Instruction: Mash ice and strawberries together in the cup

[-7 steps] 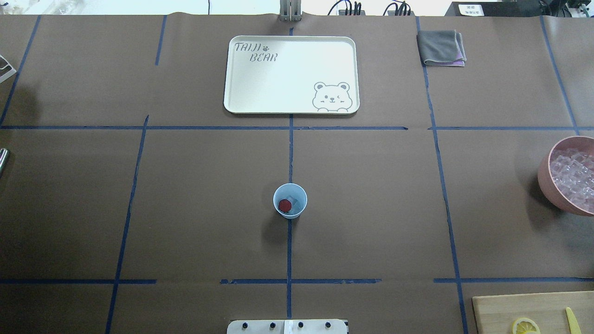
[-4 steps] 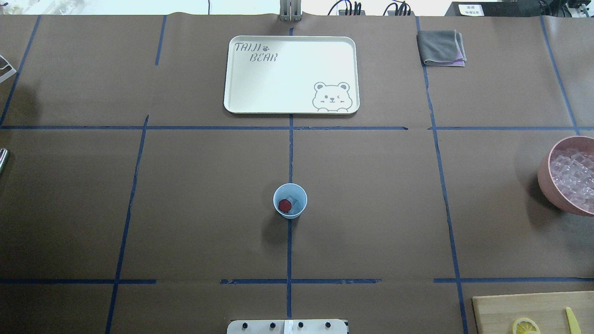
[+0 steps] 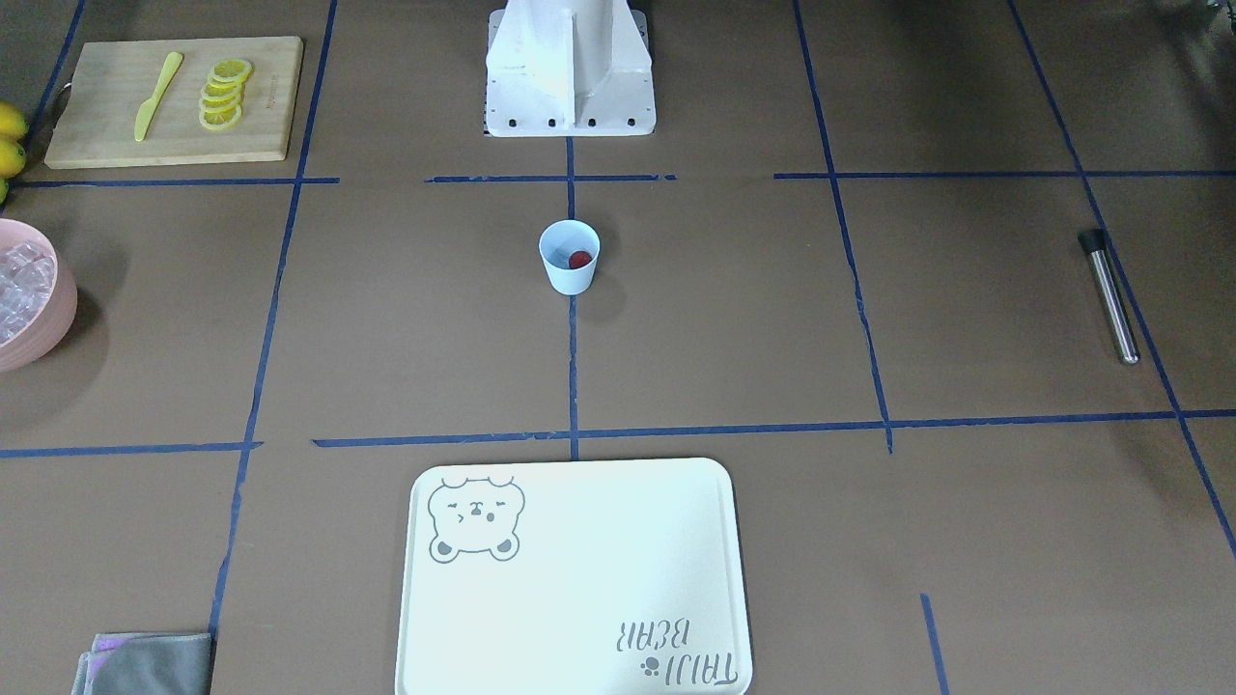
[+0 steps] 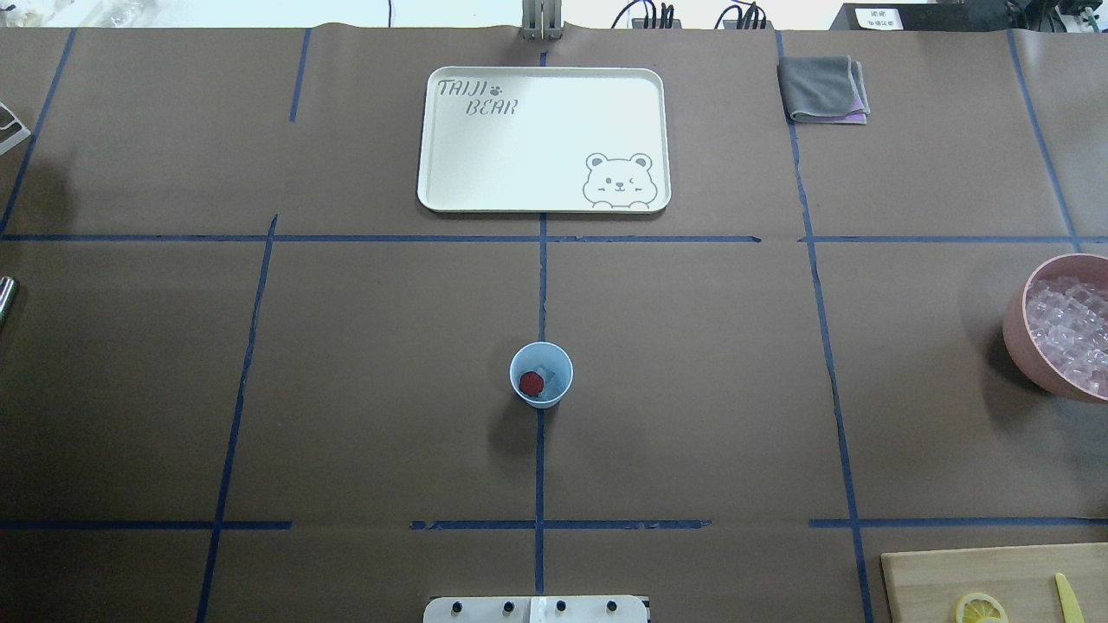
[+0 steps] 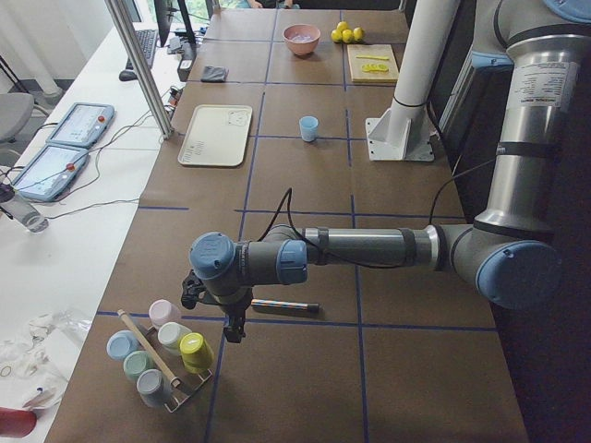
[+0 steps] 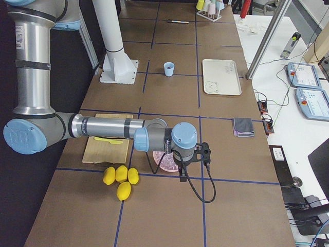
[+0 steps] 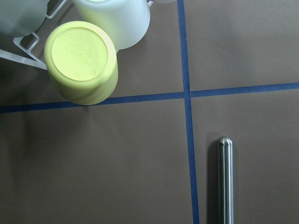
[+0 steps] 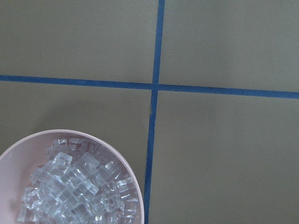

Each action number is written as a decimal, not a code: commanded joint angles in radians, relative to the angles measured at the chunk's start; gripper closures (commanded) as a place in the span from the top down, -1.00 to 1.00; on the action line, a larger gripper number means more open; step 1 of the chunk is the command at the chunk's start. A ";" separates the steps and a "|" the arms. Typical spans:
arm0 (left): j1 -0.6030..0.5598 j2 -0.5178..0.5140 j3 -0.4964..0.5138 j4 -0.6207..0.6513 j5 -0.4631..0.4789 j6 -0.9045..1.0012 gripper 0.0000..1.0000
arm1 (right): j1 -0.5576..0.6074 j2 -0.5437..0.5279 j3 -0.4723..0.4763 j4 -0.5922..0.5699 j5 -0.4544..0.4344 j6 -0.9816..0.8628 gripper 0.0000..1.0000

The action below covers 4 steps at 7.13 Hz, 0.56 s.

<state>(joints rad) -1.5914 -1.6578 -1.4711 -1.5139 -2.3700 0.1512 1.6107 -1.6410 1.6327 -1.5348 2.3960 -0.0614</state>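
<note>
The cup (image 4: 541,375) stands upright near the middle of the table, just in front of the robot's base, with the strawberry (image 4: 531,382) and a piece of ice (image 4: 547,378) already inside it, so the contents look ready and only the mashing is left. The tool for that appears to be the steel rod (image 3: 1109,295), which lies flat far out on the robot's left side, well apart from the cup. The left gripper (image 5: 218,314) hangs near that rod, beside a rack of upturned cups (image 5: 164,353); its wrist view looks straight down on the rod's rounded end (image 7: 225,179), which lies off to one side of the camera's centre with its long axis running along the nearby tape line. The right gripper (image 6: 192,165) hovers at the far opposite end, by the pink bowl (image 8: 70,179) of spare ice. So the left arm is clearly the nearer one to the rod and would likely need a small sideways shift to centre over the shaft and close across it. Both grippers' fingers are spread wide open; neither seems to hold anything.
</note>
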 commanded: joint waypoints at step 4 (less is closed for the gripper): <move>0.001 0.038 0.005 -0.017 0.003 0.010 1.00 | 0.000 0.007 -0.004 0.002 0.000 0.002 0.99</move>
<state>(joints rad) -1.5909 -1.6364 -1.4680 -1.5229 -2.3693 0.1592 1.6107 -1.6355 1.6280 -1.5325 2.3961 -0.0599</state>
